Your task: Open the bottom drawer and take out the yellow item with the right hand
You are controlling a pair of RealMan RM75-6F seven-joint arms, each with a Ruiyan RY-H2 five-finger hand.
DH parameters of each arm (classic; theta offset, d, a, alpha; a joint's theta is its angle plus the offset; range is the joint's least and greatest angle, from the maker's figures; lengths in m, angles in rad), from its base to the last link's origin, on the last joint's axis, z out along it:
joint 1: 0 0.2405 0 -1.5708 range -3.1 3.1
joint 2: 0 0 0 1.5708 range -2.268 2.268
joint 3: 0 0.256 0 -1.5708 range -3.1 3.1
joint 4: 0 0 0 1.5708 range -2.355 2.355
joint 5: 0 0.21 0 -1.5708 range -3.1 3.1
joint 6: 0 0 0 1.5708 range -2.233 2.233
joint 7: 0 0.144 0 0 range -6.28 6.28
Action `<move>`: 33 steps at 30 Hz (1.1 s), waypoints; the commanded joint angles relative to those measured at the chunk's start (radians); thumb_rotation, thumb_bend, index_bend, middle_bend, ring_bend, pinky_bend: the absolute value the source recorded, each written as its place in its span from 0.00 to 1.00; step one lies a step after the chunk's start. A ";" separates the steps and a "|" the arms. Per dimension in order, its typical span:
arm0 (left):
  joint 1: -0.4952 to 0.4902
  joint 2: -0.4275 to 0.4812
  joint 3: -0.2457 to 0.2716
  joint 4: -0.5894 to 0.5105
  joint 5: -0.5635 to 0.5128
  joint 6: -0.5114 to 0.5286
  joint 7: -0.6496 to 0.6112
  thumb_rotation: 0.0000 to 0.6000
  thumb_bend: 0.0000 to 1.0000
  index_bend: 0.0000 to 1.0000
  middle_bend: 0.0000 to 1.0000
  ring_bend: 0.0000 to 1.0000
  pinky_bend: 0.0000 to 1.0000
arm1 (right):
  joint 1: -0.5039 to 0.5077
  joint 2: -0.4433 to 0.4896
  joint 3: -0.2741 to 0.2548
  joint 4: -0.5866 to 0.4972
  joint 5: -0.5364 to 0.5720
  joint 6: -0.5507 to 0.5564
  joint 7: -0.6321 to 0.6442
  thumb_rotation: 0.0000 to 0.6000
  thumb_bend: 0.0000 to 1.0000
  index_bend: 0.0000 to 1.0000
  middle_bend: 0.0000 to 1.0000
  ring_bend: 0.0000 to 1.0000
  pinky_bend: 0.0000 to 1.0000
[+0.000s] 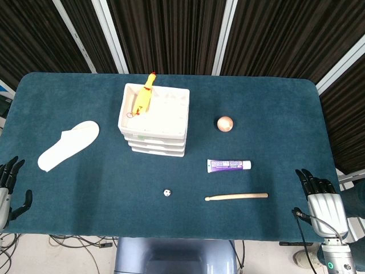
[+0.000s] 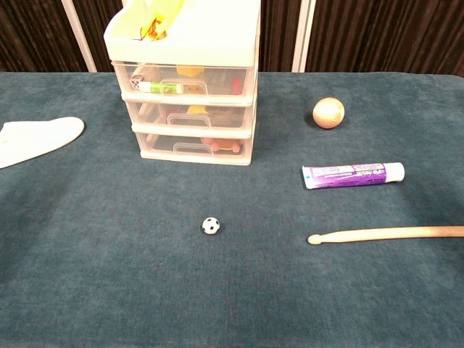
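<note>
Dark teal cloth-covered table (image 1: pixel 274 103); dark ribbed curtain (image 1: pixel 171 34) with pale vertical strips behind far edge; cables (image 1: pixel 68 242) on near floor.

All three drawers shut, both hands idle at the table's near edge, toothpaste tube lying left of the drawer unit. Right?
Not quite: the toothpaste tube lies right of the drawer unit, as the head view shows. The drawers are shut, and the left hand and right hand idle at the near edge.

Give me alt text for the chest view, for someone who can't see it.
A white three-drawer organizer, all drawers shut, stands on a dark teal table. A tiny soccer ball lies in front, with a wooden ball, purple tube and drumstick to its right.
</note>
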 commanded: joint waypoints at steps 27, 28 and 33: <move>0.011 0.006 0.000 0.005 0.004 0.018 -0.023 1.00 0.51 0.02 0.00 0.00 0.00 | 0.006 -0.008 -0.007 -0.001 0.004 -0.013 -0.005 1.00 0.15 0.14 0.18 0.29 0.28; 0.011 0.006 0.001 0.004 0.005 0.018 -0.023 1.00 0.51 0.02 0.00 0.00 0.00 | 0.007 -0.008 -0.006 0.001 0.009 -0.015 -0.003 1.00 0.15 0.14 0.18 0.29 0.28; 0.010 0.006 0.008 -0.002 0.010 0.011 -0.016 1.00 0.51 0.02 0.00 0.00 0.00 | 0.015 -0.011 0.002 0.010 0.023 -0.028 0.070 1.00 0.15 0.14 0.19 0.29 0.28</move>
